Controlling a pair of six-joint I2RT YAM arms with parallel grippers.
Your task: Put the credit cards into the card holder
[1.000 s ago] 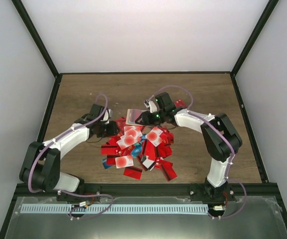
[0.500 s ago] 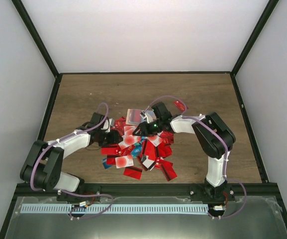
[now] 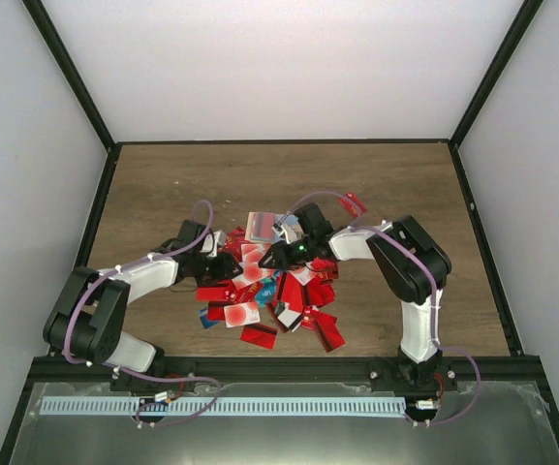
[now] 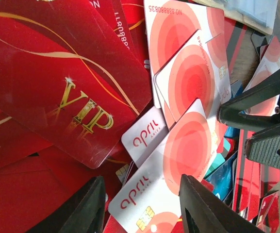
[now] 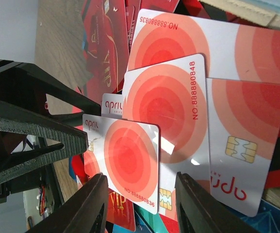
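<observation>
While the credit cards (image 3: 264,291) are lying heaped mid-worktop (image 3: 163,184) with the card holder (image 3: 261,226) sitting flat at the heap's far edge, left tool (image 4: 142,187) and right tool (image 5: 140,179) are both hanging open, jaws straddling white ones, probably lining up a pick.

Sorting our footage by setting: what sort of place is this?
Probably a lab robot test cell, not a home or shop: a left arm and right arm bolted at a wooden table's edge, boxed in by plain white panels in a black frame.
</observation>
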